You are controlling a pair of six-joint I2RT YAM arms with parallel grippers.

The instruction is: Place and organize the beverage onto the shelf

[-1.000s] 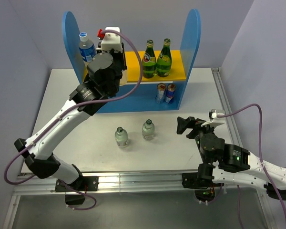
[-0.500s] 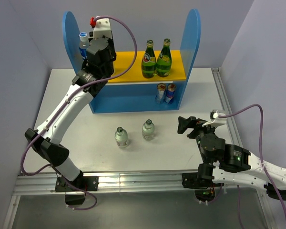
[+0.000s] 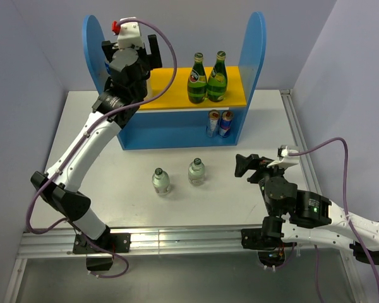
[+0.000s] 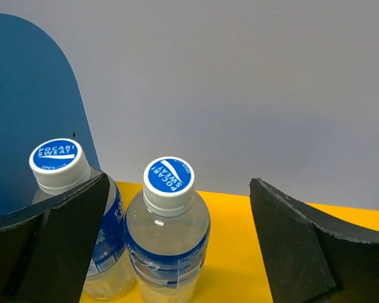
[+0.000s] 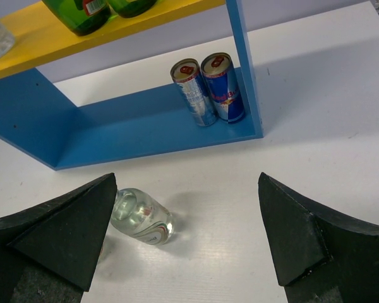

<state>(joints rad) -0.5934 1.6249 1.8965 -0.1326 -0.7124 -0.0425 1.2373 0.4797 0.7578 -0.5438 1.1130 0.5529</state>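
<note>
The shelf (image 3: 256, 47) stands at the back of the table, and its yellow upper board (image 3: 235, 95) carries two green bottles (image 3: 207, 79). In the left wrist view, two blue-capped clear bottles stand on the yellow board (image 4: 240, 221) by the left blue panel (image 4: 25, 82). One bottle (image 4: 168, 218) stands free between my left gripper's (image 4: 178, 183) open jaws, and the other (image 4: 58, 164) is partly behind the left finger. From above, my left gripper (image 3: 130, 53) hides both. My right gripper (image 3: 243, 165) hangs open over the table, holding nothing. Two small clear bottles (image 3: 161, 181) (image 3: 196, 171) stand on the table.
Two cans (image 3: 219, 123) (image 5: 208, 88) stand at the right end of the shelf's blue base (image 5: 132, 132). One small clear bottle (image 5: 142, 218) sits beside my right gripper's left finger (image 5: 69, 233). The table's right rail (image 3: 300, 145) is close to the right arm.
My left gripper has swung to the left end of the upper board, then opened, so the bottle between its jaws now stands free. The right arm has not moved.
</note>
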